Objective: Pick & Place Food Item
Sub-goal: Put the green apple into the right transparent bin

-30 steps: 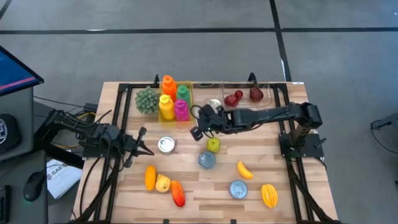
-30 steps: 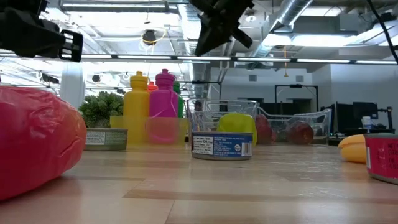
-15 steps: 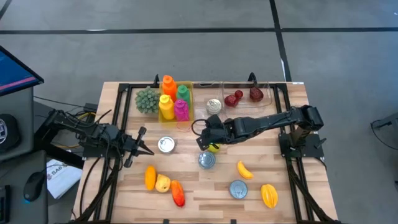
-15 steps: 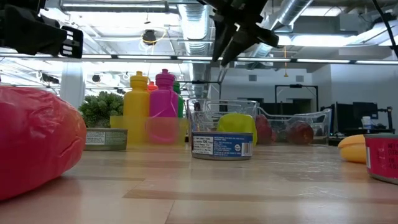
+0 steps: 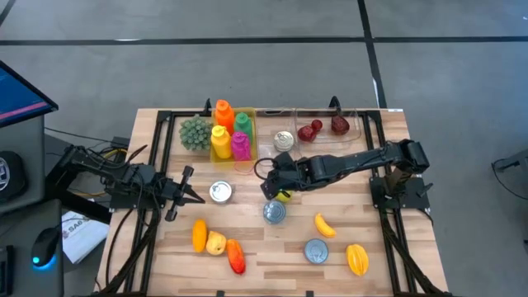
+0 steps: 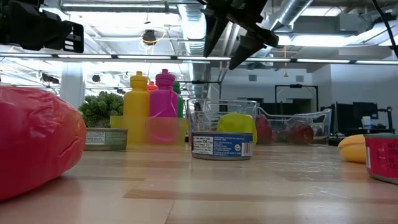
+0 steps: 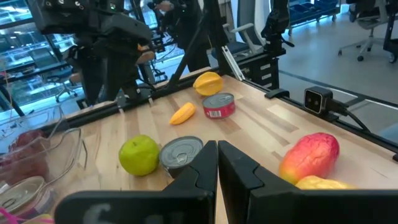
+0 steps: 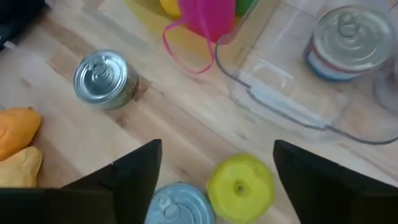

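Open right pincer point(image 6: 233, 46) above green apple point(image 6: 236, 127)

Slatted wooden worktop point(image 5: 247, 247), green apple point(image 5: 283, 195) beside a tin can point(image 5: 275, 212), second can point(image 5: 220, 191), third can point(image 5: 317, 250), orange and yellow fruit (scattered along the near edge), clear tray point(image 5: 330, 140), bottle tray point(image 5: 247, 144).

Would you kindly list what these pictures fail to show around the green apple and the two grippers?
- Green apple, high view: mostly covered by the right gripper above it.
- Apple's base, low view: hidden behind a can.
- Right gripper's height above the apple, right wrist view: cannot tell.
- Left gripper, left wrist view: cut off by the bottom edge.
- Can labels: too small to read.
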